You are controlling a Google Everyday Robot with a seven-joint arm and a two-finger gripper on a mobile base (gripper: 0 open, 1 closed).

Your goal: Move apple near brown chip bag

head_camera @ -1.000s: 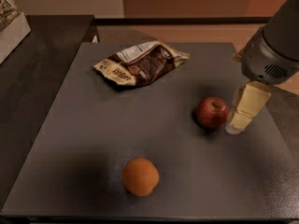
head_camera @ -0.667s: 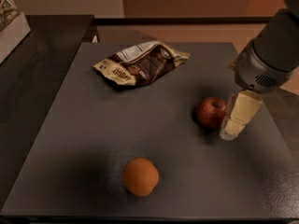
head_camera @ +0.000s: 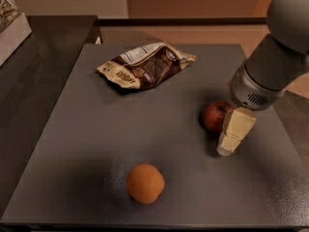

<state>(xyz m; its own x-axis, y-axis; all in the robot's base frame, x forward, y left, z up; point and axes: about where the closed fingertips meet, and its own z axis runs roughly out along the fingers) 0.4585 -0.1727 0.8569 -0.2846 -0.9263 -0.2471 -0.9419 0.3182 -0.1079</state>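
**Cream-coloured two-finger gripper (head_camera: 231, 138) is hanging at the right flank of the small glossy red apple (head_camera: 214, 115), with no grasp confirmed.**

The apple is sitting right of centre on the flat dark grey tabletop (head_camera: 87, 149). It is well apart from the wrinkly dark brown foil chip bag with tan ends (head_camera: 145, 65), which is lying toward the far side. The gripper is partly covering the apple's right side, touching it or just beside it. The gripper is not clamped on the fruit, but I cannot tell whether it is wide or narrow. The step in hand looks like securing the apple. The grip should be spanning the fruit's widest part so the round skin is not slipping out, before any lifting toward the bag. The matte round orange fruit (head_camera: 145, 182) is lying near the front edge, off that path.
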